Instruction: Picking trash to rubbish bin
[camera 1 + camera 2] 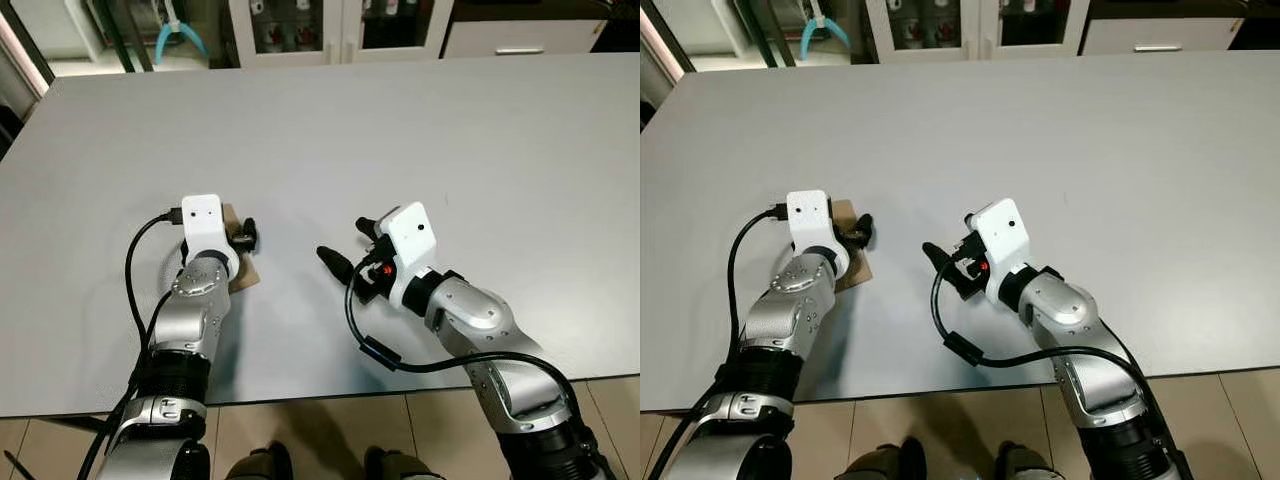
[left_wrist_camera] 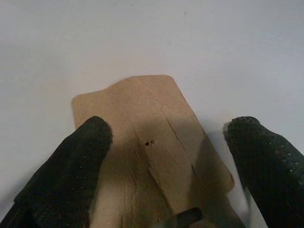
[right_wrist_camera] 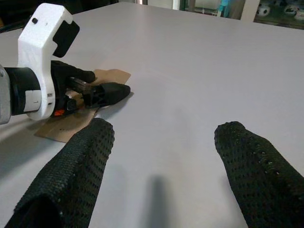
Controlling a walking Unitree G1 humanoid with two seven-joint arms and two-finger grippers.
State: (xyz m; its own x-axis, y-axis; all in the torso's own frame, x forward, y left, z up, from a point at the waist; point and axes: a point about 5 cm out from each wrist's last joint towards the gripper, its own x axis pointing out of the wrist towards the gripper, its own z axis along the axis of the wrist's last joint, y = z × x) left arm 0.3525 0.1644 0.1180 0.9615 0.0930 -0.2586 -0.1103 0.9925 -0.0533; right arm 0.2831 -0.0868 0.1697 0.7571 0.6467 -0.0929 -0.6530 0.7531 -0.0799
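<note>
Left gripper (image 2: 166,156) is sitting right over the brown cardboard scrap (image 2: 152,142), fingers (image 2: 71,161) spread wide and straddling it; the scrap is lying flat on the grey table (image 1: 400,130), long axis running along the fingers. Right gripper (image 3: 161,161) is hovering well apart from the scrap, also spread and holding nothing, pointing toward it. Left arm is clearly nearer, so I'd expect the pinch to be its job.

Both arms are brushed silver metal with rounded joint housings and dark ribbed bands lower down. Each wrist has a chunky white plastic camera block with a black lens window, and a black cable loops off it. The right gripper (image 1: 348,250) has a little red bit glowing; fingers (image 3: 80,166) are black with dotted grip texture
</note>
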